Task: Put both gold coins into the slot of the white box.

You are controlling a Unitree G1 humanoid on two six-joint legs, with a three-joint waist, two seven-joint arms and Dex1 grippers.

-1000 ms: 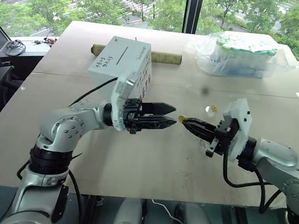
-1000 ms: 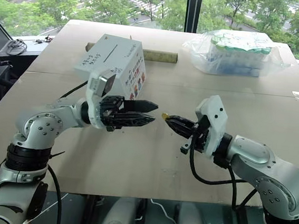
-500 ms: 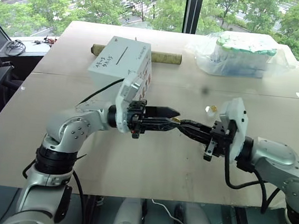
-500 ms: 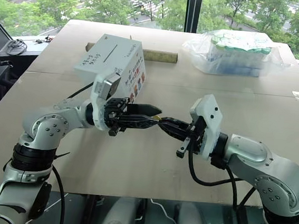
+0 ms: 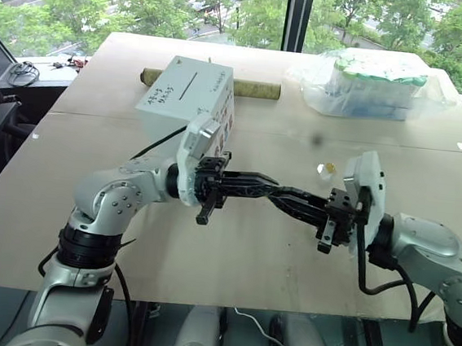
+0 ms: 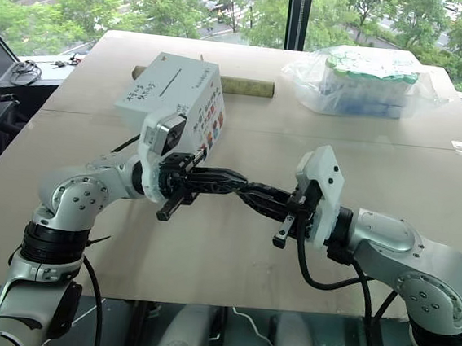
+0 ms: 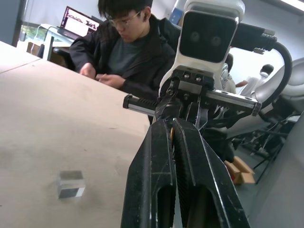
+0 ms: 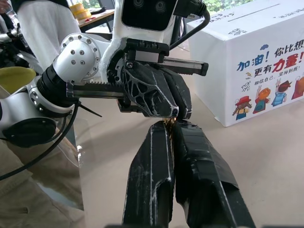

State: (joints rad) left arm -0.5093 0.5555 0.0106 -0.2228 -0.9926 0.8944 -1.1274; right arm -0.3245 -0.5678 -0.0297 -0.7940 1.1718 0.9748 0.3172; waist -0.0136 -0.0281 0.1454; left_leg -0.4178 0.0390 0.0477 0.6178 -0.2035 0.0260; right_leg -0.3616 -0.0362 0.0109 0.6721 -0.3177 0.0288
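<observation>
My left gripper (image 5: pixel 272 184) and right gripper (image 5: pixel 279 191) meet tip to tip above the middle of the table. Both are shut, pinching one gold coin (image 8: pixel 171 122) between them; it appears as a thin gold glint where the fingertips join. The same coin is a narrow edge (image 7: pixel 172 136) in the left wrist view. A second gold coin (image 5: pixel 328 167) lies on the table just behind my right wrist. The white box (image 5: pixel 191 94) stands at the back left, with its slot (image 5: pixel 192 83) on top and colourful pictures (image 8: pixel 266 85) on the side facing my grippers.
A clear plastic bag of white-green packs (image 5: pixel 376 85) lies at the back right. A cardboard tube (image 5: pixel 256 86) lies behind the box. A small clear holder (image 7: pixel 71 183) sits on the table. A person (image 7: pixel 128 52) sits beyond the table's right edge.
The two grippers' tips have come together. My left gripper, open a second ago, has shut on the coin at the tip of my right gripper.
</observation>
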